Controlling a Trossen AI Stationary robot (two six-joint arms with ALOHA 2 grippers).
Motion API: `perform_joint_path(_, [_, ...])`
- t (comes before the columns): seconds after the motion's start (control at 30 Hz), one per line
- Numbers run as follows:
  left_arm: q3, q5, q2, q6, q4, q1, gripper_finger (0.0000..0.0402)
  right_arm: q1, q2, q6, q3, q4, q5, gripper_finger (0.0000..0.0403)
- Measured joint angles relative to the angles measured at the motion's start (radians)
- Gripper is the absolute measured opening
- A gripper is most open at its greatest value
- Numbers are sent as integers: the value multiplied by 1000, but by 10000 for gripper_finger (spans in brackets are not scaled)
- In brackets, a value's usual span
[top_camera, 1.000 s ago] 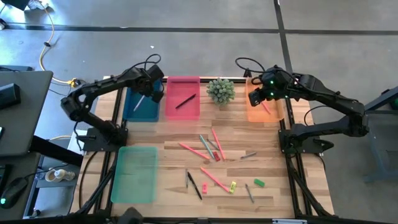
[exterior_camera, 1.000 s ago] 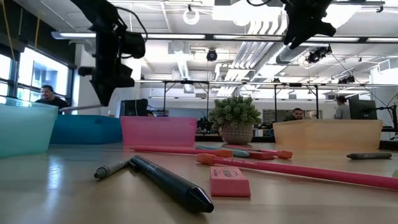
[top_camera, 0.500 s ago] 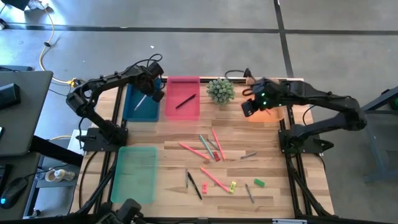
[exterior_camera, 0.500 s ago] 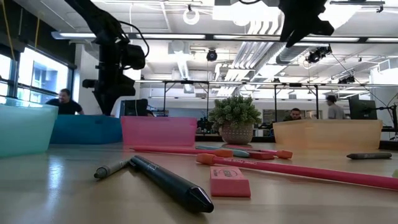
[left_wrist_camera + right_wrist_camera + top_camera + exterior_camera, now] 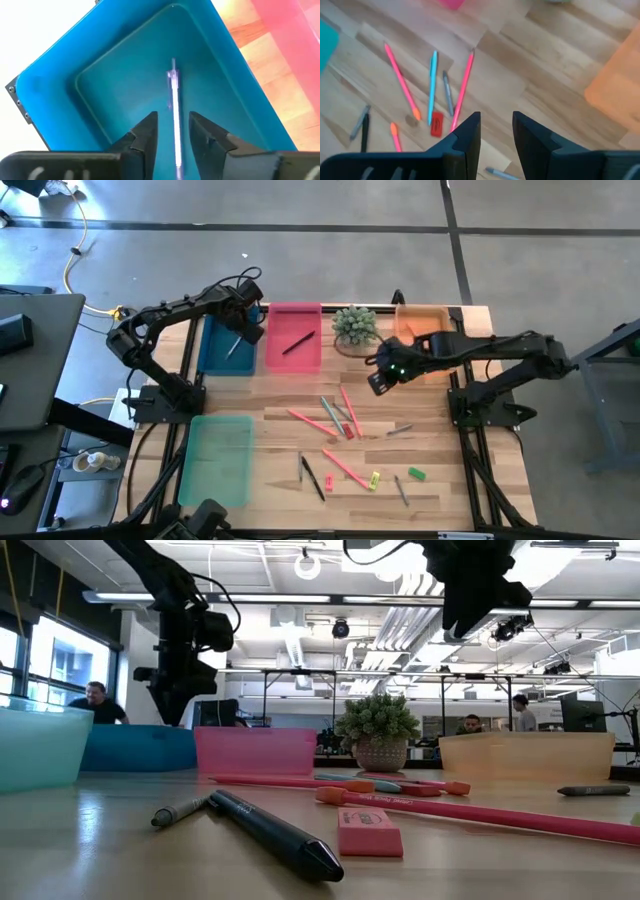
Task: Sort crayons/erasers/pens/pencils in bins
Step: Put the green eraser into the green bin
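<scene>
Potted plant (image 5: 355, 326) between pink and orange bins

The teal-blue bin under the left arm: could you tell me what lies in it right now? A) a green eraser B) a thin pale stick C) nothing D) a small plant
B: the left wrist view shows a thin pale stick lying on the floor of the teal-blue bin, seen between the open fingers of the left end effector.
</scene>
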Motion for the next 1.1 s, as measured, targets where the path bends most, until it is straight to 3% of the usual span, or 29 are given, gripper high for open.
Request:
perform_joint_path(0.3, [63,17,0,59,-68,0,150,102,21,-16,0,-11,-40,105])
perform_joint_path(0.53, [163,132,-30,63,-79,-4,147,169,20,-77,0,-39,-86,105])
perform_joint_path(0.73, [222,231,-86,70,-78,-21,145,209,20,-10,0,-40,-80,107])
perform_joint_path(1.1, [227,233,-170,70,-143,-44,145,352,20,84,0,-218,-103,172])
